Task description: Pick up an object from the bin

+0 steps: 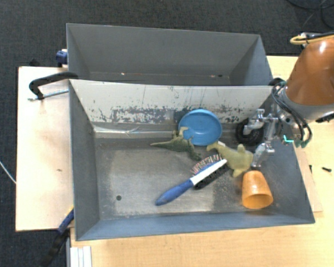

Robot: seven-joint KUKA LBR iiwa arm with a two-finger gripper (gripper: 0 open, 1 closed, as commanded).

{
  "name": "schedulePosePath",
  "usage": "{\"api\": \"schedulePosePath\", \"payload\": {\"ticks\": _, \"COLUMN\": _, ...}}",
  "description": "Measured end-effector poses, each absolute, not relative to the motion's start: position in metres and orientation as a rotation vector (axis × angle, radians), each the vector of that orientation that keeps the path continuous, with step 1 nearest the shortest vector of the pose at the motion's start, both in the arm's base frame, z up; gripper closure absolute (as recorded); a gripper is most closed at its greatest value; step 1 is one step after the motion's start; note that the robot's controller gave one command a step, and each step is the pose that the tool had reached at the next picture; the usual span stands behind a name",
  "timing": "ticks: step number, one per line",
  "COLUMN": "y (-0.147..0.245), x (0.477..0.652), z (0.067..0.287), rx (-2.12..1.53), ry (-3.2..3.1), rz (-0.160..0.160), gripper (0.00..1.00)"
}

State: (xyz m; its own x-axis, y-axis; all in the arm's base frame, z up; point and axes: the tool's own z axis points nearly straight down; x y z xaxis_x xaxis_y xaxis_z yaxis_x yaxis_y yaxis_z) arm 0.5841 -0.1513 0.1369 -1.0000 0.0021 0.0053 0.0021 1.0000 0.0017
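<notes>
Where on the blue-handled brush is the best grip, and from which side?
Grip the brush by its blue handle, from above, across its width: the handle lies flat on bare floor, while the bristle end lies right by a toy dinosaur.

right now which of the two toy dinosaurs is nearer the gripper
The paler yellowish dinosaur beside the orange plastic cup; the darker green one lies further left.

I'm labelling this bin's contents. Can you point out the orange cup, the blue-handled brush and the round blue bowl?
orange cup (256,191): camera view, on its side wall.
blue-handled brush (176,192): camera view, on the middle of its handle.
round blue bowl (201,127): camera view, on the centre of its face.
</notes>
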Motion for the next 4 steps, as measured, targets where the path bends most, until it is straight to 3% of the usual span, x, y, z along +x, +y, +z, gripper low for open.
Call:
{"api": "schedulePosePath", "payload": {"ticks": 1, "y": -0.081, "x": 0.594, "z": 0.071, "rx": 0.047, "ry": -3.148, "rz": 0.002, "gripper": 0.0}}
{"api": "schedulePosePath", "payload": {"ticks": 2, "y": -0.083, "x": 0.595, "z": 0.074, "rx": 0.042, "ry": -3.151, "rz": 0.001, "gripper": 1.0}}
{"api": "schedulePosePath", "payload": {"ticks": 3, "y": -0.075, "x": 0.596, "z": 0.191, "rx": 0.601, "ry": -3.096, "rz": 0.004, "gripper": 1.0}}
{"api": "schedulePosePath", "payload": {"ticks": 4, "y": -0.076, "x": 0.598, "z": 0.289, "rx": 0.608, "ry": -3.099, "rz": 0.007, "gripper": 1.0}}
